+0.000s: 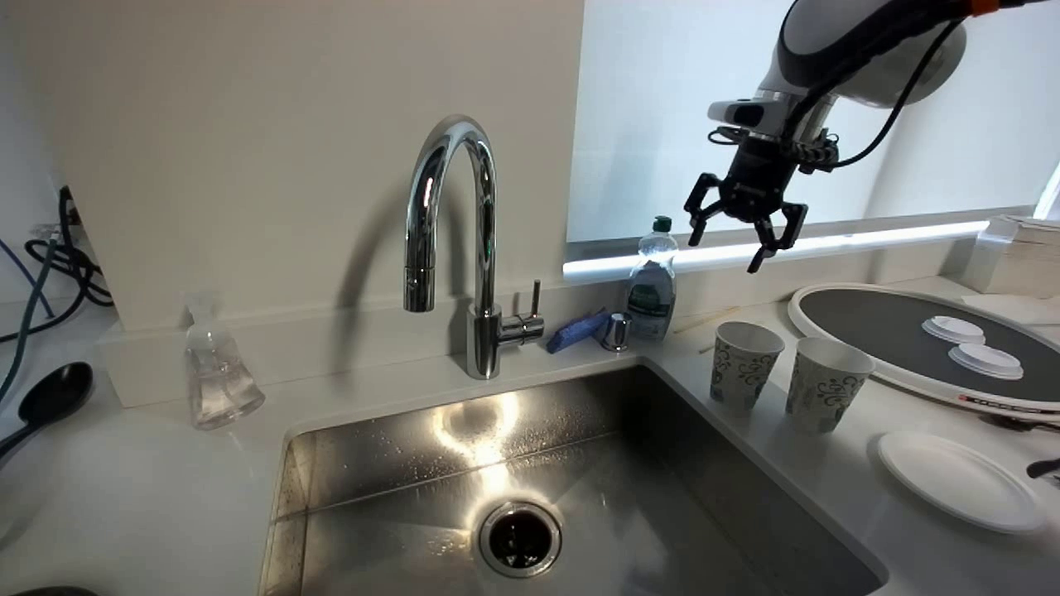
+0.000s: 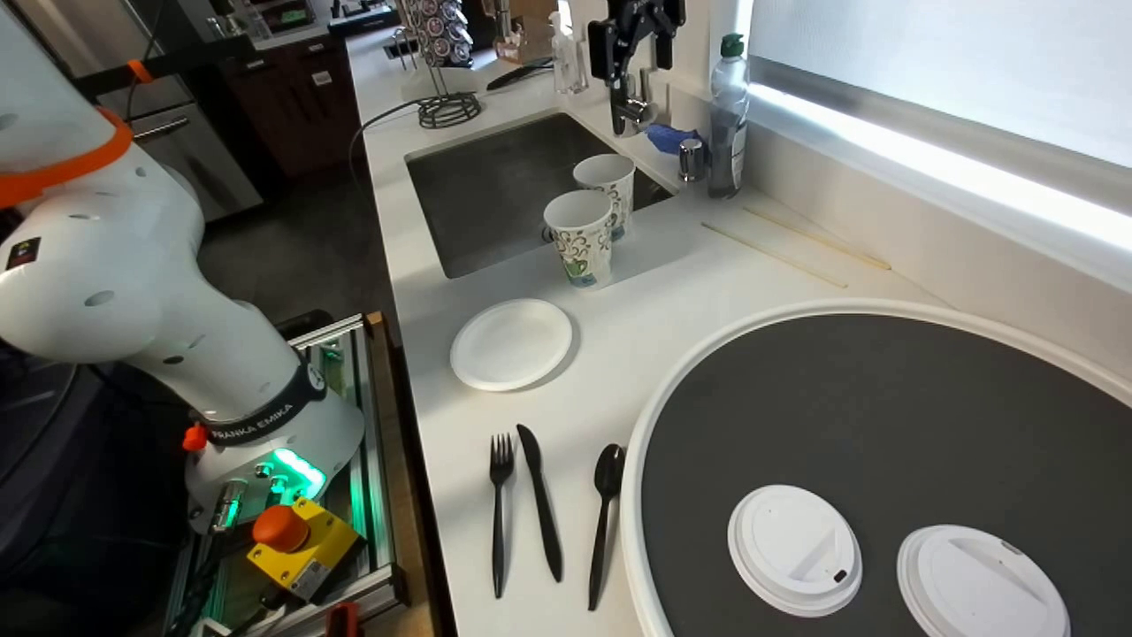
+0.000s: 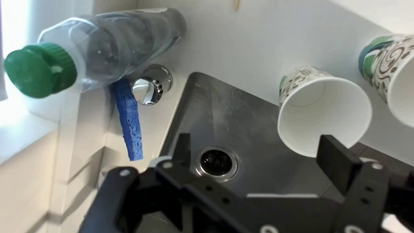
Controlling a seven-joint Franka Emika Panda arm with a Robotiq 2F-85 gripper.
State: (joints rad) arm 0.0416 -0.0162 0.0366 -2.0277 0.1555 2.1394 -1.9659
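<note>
Wrist view shows the gripper (image 3: 257,150) spread and empty; the nearer patterned paper cup (image 3: 323,111) stands upright at two o'clock from it. The dish-soap bottle (image 3: 113,48) is towards ten.

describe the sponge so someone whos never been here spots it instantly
Find the steel sink, then the tall chrome faucet on its wall side. Between that faucet and the green-capped bottle, right by a small chrome cylinder, sits the sponge. Its neighbours are chrome or see-through; it alone is solid blue.
</note>
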